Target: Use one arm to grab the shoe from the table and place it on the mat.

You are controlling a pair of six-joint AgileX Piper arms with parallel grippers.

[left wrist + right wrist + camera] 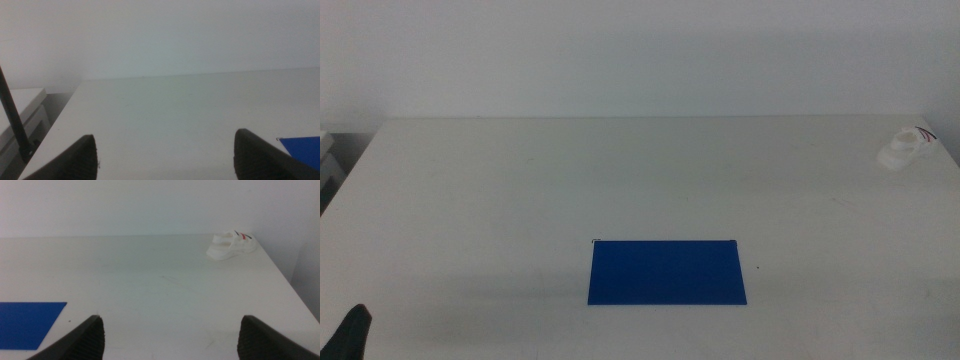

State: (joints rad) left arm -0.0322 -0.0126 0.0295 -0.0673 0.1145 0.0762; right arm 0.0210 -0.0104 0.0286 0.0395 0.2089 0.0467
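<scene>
The white shoe (904,148) lies at the far right of the table near its back edge; it also shows in the right wrist view (232,245), far ahead of the jaws. The dark blue mat (666,271) lies flat at the front centre; a corner shows in the left wrist view (303,150) and in the right wrist view (27,322). My left gripper (165,157) is open and empty; only its tip (350,333) shows at the bottom left of the middle view. My right gripper (172,340) is open and empty, out of the middle view.
A white table (570,180) fills the scene, with a pale wall behind. A light cabinet (20,112) and a thin black rod (15,125) stand off the table's left edge.
</scene>
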